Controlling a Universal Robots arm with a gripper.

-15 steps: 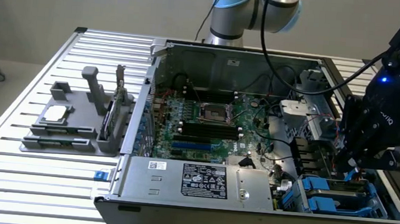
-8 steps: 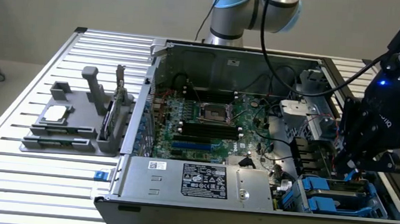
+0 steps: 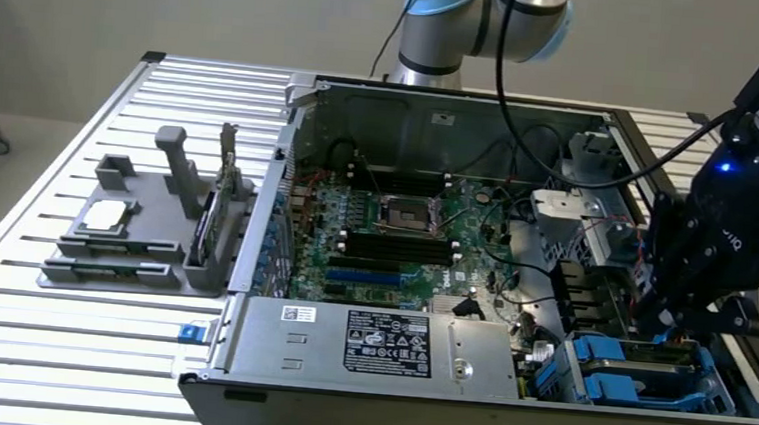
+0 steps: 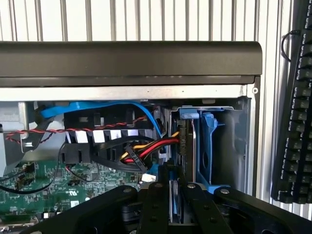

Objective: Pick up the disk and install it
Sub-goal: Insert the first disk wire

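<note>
In the exterior view, the gripper hangs low inside the open computer case, at the corner toward the exterior view's right where the blue drive bay sits. Its black body hides the fingertips and whatever lies between them, so this view does not settle the grip. The grey parts holder stands on the slatted worktop to the exterior view's left, well apart from the arm, with a small square chip on it and no drive that I can make out. The motherboard and the power supply lie between holder and bay.

In the wrist view, the jaws stand drawn close together with a thin blue-and-silver edge between them, which I take to be the disk held on edge; the fingers press its flanks. It sits just beside the blue carrier slot, near the bundle of red, yellow and black power cables and the blue data cable.

By my judgement the disk is at the mouth of the bay and not yet seated. Doing this well means keeping the disk parallel to the blue rails, sliding it straight without tilt, and holding clear of the cable bundle, which could snag or be pinched. The pinch should stay firm enough that the disk does not twist.
</note>
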